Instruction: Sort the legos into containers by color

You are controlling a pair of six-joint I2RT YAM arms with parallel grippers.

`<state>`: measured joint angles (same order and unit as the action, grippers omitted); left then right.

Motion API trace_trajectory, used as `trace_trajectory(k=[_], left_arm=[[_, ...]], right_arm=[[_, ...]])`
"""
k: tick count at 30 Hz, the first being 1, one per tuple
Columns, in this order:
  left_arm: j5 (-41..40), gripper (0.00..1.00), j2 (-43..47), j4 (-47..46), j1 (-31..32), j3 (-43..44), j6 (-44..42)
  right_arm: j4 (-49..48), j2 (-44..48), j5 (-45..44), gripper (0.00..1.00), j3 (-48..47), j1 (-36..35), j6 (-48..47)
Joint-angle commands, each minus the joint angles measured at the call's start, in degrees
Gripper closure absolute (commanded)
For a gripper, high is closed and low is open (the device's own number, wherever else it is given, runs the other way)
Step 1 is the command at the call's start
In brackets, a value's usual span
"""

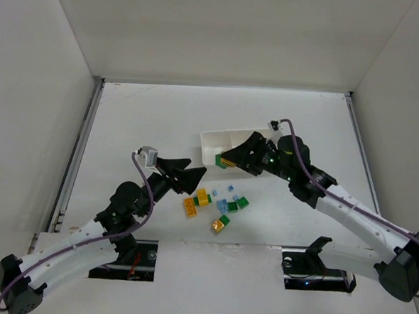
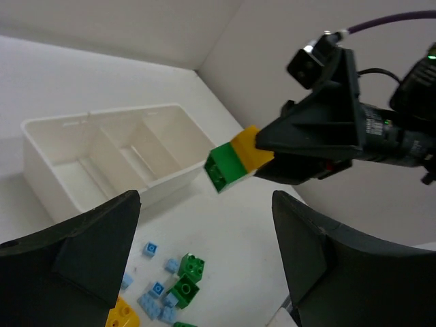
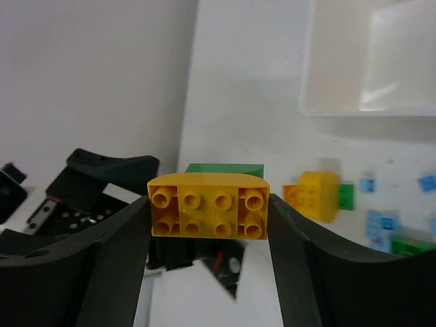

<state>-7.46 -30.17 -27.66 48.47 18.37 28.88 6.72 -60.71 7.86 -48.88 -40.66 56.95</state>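
Observation:
My right gripper [image 1: 232,158] is shut on a yellow-orange brick [image 3: 208,208] with a green brick [image 3: 225,168] stuck to its far side. It holds the pair in the air beside the white tray [image 1: 214,138]. The pair also shows in the left wrist view [image 2: 235,162]. The tray's three compartments [image 2: 82,167] look empty there. My left gripper [image 1: 197,169] is open and empty, above the table left of the loose legos. Loose yellow [image 1: 190,206], green [image 1: 241,202] and pale blue [image 1: 223,205] bricks lie in a cluster in front of the tray.
The right arm covers the tray's right half in the top view. White walls stand on the left, right and back of the table. Another yellow brick [image 1: 217,226] lies nearest the front edge. The loose bricks [image 2: 178,281] lie below my left fingers [image 2: 88,248].

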Motion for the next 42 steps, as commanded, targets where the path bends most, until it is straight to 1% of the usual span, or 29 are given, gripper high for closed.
trace_trajectory(k=[1, 3, 7, 11, 14, 18, 22, 25, 32, 37, 42], left_arm=[[1.58, 0.24, 0.55, -7.93, 1.32, 1.93, -4.53], [1.14, 0.24, 0.47, -8.37, 1.58, 2.28, -6.03], [-0.27, 0.24, -1.20, -9.60, 1.50, 3.07, -5.60], [-4.83, 0.25, -2.87, -10.57, 0.53, 2.99, -0.95], [-5.90, 0.25, -5.23, -11.27, -0.52, 3.42, 4.58], [-4.84, 0.25, -7.97, -15.22, -0.88, 3.52, 4.69], [-2.21, 0.30, -9.90, -20.14, -1.23, 2.81, 1.88], [1.21, 0.35, -11.92, -22.08, -1.49, 3.16, -1.27], [4.12, 0.46, -13.77, -22.70, -1.84, 3.95, -7.52], [4.56, 0.55, -14.39, -22.70, -1.76, 4.22, -8.40], [5.44, 0.60, -14.12, -22.17, -1.49, 4.83, -9.37]], right_arm=[[-16.10, -3.97, 13.92, 0.51, -3.06, 0.89, 9.04], [-21.29, -6.52, 17.62, 0.51, -3.50, 0.98, 13.61], [-26.92, -9.07, 19.56, 0.51, -2.54, 1.33, 18.37], [-34.13, -9.34, 20.00, 0.51, 0.80, 2.21, 22.49], [-38.35, -10.04, 20.09, 0.51, 2.47, 3.09, 25.13], [-41.78, -12.32, 21.58, 0.51, 3.09, 3.27, 26.98], [-45.47, -14.35, 22.99, 0.51, 3.88, 3.71, 29.27], [-48.90, -15.93, 24.74, 0.52, 4.50, 4.41, 31.90], [-50.67, -16.55, 28.52, 0.53, 5.99, 5.90, 35.77], [-50.75, -16.20, 29.05, 0.54, 7.48, 6.08, 36.13], [-52.77, -16.99, 30.37, 0.54, 8.01, 5.82, 37.18]])
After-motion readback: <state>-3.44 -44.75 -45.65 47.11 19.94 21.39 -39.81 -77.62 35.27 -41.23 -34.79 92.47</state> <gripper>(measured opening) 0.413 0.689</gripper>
